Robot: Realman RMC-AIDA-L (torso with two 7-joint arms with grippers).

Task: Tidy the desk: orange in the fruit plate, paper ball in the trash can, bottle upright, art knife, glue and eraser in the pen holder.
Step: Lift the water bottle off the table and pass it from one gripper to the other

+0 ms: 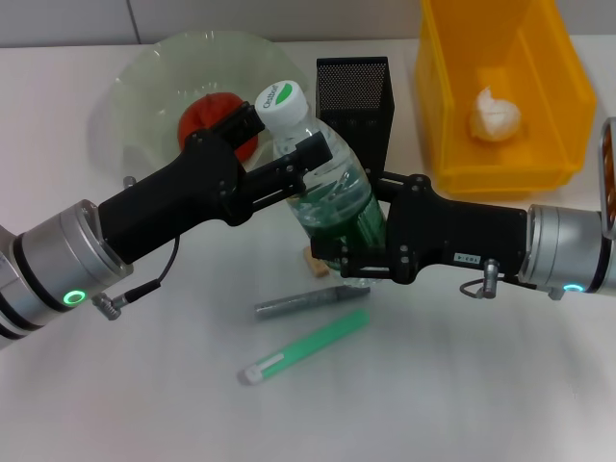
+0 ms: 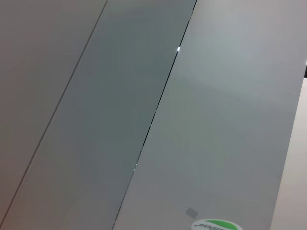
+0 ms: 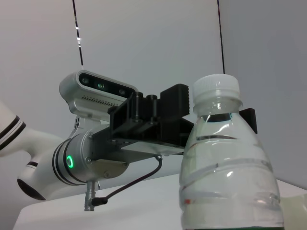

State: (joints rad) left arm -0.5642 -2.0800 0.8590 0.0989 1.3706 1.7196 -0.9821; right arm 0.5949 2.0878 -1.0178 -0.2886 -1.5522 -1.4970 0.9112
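Two grippers at one bottle (image 1: 327, 183), near the middle of the desk (image 1: 462, 385), just in front of the pen holder (image 1: 356, 101). Left gripper (image 1: 306, 166) still open around the bottle high, near the shoulder below the white cap (image 1: 281, 102). Right gripper (image 1: 358, 262) at the lower body of the bottle, by the green label; closed on it. Long axis of the bottle close to vertical, cap up and a little tilted toward the left; in the right wrist view standing straight, with the left gripper just behind the neck. Base held up in the air, well above the desk, hidden by the right gripper. Next move, as a judgement: close the left gripper on the upper part of the bottle, while the right one keeps holding it.

Orange (image 1: 214, 117) already in the fruit plate (image 1: 144, 87), paper ball (image 1: 494, 114) already in the trash can (image 1: 568, 87). Art knife (image 1: 310, 302) and glue (image 1: 303, 347) lying flat in front of the bottle, long axes slanting across the desk. Eraser (image 1: 314, 260) near the base of the bottle. All three not yet in the pen holder.
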